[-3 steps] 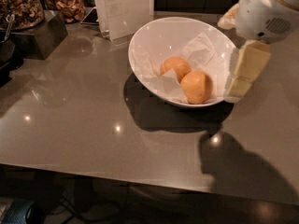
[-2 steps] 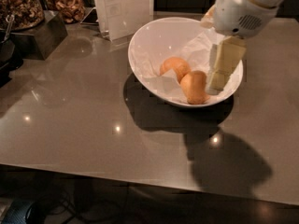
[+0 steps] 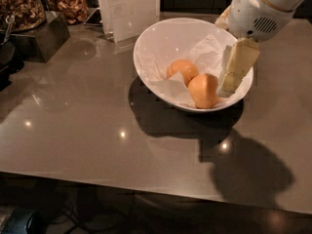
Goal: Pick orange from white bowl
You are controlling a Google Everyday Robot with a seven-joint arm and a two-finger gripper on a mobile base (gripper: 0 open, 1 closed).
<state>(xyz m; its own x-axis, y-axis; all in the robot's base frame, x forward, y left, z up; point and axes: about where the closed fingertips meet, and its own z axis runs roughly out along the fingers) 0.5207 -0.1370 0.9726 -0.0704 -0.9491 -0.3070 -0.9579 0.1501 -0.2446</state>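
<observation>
On the desk [image 3: 87,130], the white bowl [image 3: 158,45] sat tilted and lined with paper [image 3: 210,50]. The orange [image 3: 204,90] lay at its front, with a second fruit [image 3: 182,70] just behind it. The gripper [image 3: 228,84] hung above the bowl. Open or closed? Open. Farther back stood a card [image 3: 129,9] and heaped nuts [image 3: 19,6].

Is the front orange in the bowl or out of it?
In: the orange sits on paper inside the white bowl; the end effector hangs above the bowl.
</observation>
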